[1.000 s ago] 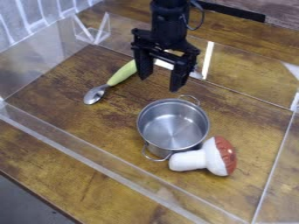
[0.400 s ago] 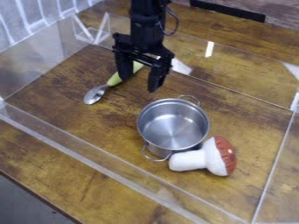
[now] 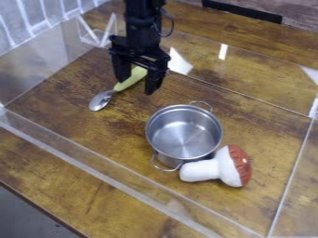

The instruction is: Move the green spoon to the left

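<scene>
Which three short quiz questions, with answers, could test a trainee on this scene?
1. True or false: the gripper is open.
2. What lies nearest the pot? A) the green spoon B) the toy mushroom
3. Fill in: the gripper stands above the spoon's ____.

Key:
1. True; nothing is between its fingers.
2. B; the mushroom lies at the pot's lower right.
3. Handle; the silver bowl lies clear, toward the lower left.

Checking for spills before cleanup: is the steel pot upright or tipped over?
Upright. The small shiny steel pot stands on the wooden table with its round opening facing up; its inside looks empty.
</scene>
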Action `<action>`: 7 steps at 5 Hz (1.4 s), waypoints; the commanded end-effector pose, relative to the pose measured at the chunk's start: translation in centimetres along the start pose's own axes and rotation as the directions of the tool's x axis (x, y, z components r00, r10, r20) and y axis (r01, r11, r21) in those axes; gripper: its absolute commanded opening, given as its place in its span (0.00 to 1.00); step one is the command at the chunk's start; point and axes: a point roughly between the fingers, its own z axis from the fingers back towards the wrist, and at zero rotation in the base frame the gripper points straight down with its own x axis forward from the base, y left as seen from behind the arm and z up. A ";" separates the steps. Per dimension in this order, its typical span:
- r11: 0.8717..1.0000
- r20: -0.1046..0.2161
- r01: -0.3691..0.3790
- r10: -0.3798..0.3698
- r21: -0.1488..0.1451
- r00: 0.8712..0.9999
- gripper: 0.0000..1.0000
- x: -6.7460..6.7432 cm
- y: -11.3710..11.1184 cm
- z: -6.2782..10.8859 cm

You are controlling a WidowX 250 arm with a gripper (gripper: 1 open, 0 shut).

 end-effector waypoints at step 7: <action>0.999 0.058 -0.040 0.042 -0.029 0.997 0.00 2.5 4.2 -0.4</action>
